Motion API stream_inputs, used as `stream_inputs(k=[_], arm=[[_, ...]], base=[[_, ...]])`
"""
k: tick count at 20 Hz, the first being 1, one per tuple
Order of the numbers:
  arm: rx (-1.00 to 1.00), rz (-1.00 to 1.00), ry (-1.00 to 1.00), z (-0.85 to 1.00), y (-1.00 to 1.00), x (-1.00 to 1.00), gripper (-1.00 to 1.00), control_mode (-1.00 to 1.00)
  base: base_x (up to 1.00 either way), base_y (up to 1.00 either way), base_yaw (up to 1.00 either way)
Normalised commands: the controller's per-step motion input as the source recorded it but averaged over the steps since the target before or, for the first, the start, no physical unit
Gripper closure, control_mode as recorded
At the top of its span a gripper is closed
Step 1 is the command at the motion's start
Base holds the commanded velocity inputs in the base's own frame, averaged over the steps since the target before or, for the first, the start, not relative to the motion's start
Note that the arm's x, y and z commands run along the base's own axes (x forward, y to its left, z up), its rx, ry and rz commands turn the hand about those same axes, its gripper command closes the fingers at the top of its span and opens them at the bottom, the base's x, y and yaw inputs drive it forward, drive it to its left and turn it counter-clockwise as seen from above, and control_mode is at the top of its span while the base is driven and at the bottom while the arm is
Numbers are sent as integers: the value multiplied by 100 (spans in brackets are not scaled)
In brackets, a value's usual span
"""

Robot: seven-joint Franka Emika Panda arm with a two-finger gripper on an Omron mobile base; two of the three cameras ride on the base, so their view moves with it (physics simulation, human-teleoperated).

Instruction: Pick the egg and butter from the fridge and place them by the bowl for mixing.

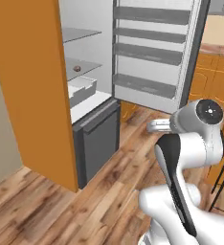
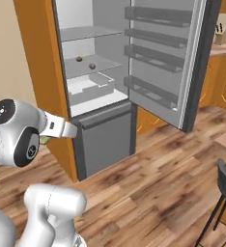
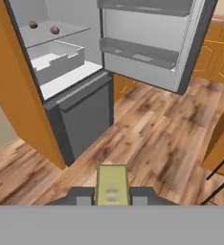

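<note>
Two small brown round items (image 3: 54, 30) sat on a glass shelf (image 2: 93, 65) inside the open fridge (image 2: 98, 91), with a white drawer (image 3: 54, 60) just below them. The fridge door (image 2: 168, 58) stood swung wide to the right, its grey bins (image 1: 147, 52) showing. In the hand view, the tool (image 3: 112, 197) was closed on the butter (image 3: 112, 184), a yellow-tan block clamped between the two dark fingertips (image 3: 84, 199) and held out over the wooden floor (image 3: 152, 139), well apart from the fridge. From the right base view, the white arm (image 2: 18, 132) reached toward the orange cabinet panel (image 2: 37, 72) beside the fridge. A dark lower compartment (image 1: 97, 139) sat shut beneath the open section. Orange cabinets (image 1: 214, 81) lined the far right wall.
</note>
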Motion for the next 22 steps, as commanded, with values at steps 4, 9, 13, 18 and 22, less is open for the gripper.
stream_inputs(k=[4,9,13,18,22], arm=[[0,0,0,0,0,0,100,100],[0,0,0,0,0,0,100,100],[0,0,0,0,0,0,100,100],[0,0,0,0,0,0,100,100],[0,0,0,0,0,0,100,100]], base=[[-37,15,-51],[-79,-8,-55],[-53,-82,-48],[-68,-100,-39],[-39,-100,-35]])
